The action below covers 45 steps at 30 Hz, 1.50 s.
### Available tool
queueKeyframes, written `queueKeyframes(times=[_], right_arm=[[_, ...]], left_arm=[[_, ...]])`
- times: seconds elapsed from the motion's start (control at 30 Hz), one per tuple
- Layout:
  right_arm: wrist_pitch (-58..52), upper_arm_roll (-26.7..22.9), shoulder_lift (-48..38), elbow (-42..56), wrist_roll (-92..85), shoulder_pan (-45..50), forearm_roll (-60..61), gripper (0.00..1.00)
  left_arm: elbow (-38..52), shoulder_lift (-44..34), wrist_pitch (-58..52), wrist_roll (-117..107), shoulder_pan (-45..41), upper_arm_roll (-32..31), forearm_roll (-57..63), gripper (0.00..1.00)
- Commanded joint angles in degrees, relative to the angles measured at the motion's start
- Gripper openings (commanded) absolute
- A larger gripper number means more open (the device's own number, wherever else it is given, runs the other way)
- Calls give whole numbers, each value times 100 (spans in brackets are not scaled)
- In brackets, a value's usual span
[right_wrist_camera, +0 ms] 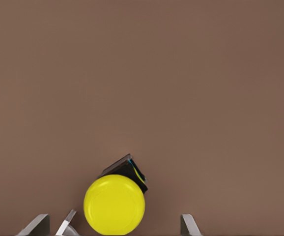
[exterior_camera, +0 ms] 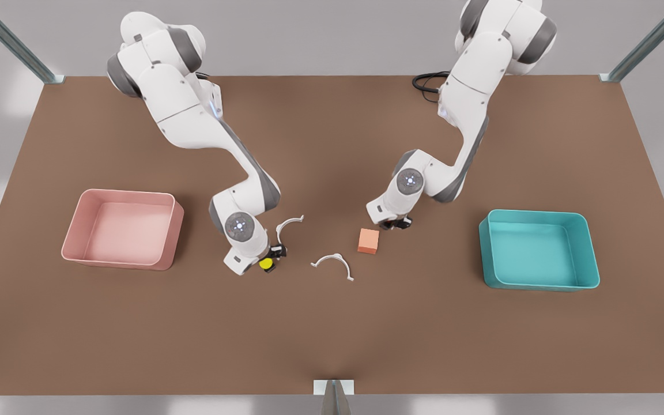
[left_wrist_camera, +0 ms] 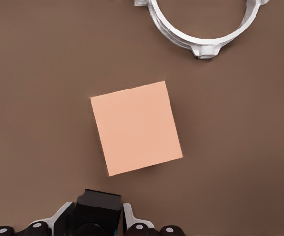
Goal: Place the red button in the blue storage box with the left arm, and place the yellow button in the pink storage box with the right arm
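The yellow button [exterior_camera: 266,264] is seen at the right gripper [exterior_camera: 271,257], seemingly between parted fingers; a firm clamp cannot be confirmed, so it could be dropped short of the pink storage box [exterior_camera: 177,219]. The left gripper [exterior_camera: 396,222] is lowered beside the peach cube [exterior_camera: 368,240]; its finger state cannot be told, and the cube could be knocked.

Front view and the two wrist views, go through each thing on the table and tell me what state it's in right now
pink storage box: upright, nothing inside.
blue storage box: upright, nothing inside.
yellow button: tilted, at the right gripper, outside both boxes.
peach cube: flat on the table, untouched.
white clips: two, lying loose between the arms.
left gripper: low beside the cube; something black sits at it, too dark to identify.
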Motion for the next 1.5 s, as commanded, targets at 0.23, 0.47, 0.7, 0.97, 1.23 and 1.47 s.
queueKeyframes(times=[0.23, 0.47, 0.7, 0.97, 1.23, 1.47], right_arm=[[1399, -8, 379, 1, 559, -85, -35, 100], [1504, -17, 476, -209, 551, -50, -70, 90], [1970, -17, 274, -535, 507, -85, -70, 91], [2023, -26, 282, -570, 489, -94, -79, 53], [793, -8, -456, 151, -416, -973, -307, 52], [291, 9, -2205, -1589, -1243, -1887, -298, 53]], left_arm=[[465, -1683, -3117, 4331, 3146, 24, -83, 42], [1511, -497, -3319, 4894, 3885, 94, -74, 100], [3796, -1032, -5350, 544, 3340, -29, -83, 100], [4666, -655, -5780, 43, 2188, 534, 137, 100], [4623, -303, -5253, 122, 2522, 551, 111, 100], [4623, -294, -5271, -1, 2478, 551, 93, 100]])
